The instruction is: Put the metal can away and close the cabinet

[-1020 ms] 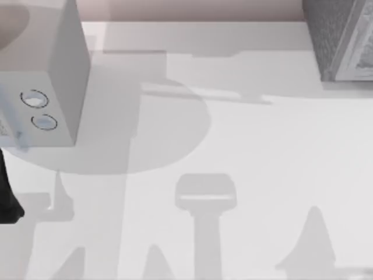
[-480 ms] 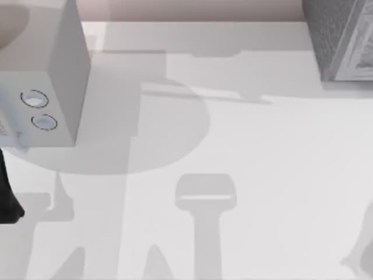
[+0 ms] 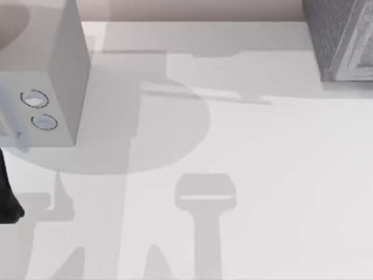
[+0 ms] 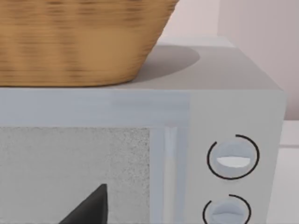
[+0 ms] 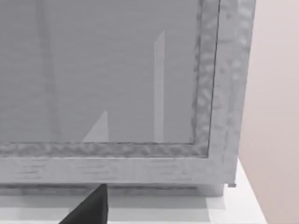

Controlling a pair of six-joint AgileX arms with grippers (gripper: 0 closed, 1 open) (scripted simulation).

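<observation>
Left arm (image 3: 7, 195) dark at table's left edge, claw state unclear. Right gripper fingertip (image 5: 91, 207) faces dark grey speckled cabinet (image 3: 341, 38), far right on white table (image 3: 262, 175).

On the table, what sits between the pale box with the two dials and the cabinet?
Nothing stands between the pale box and the cabinet in the top view: that stretch of table is bare apart from shadows.

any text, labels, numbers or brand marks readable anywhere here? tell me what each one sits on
None: no words, numbers or brand marks can be read.
The pale grey box carries two round dials ringed by plain black arcs, unmarked.
The wicker basket on top of it is blank.
The cabinet front panel and frame are blank.
</observation>
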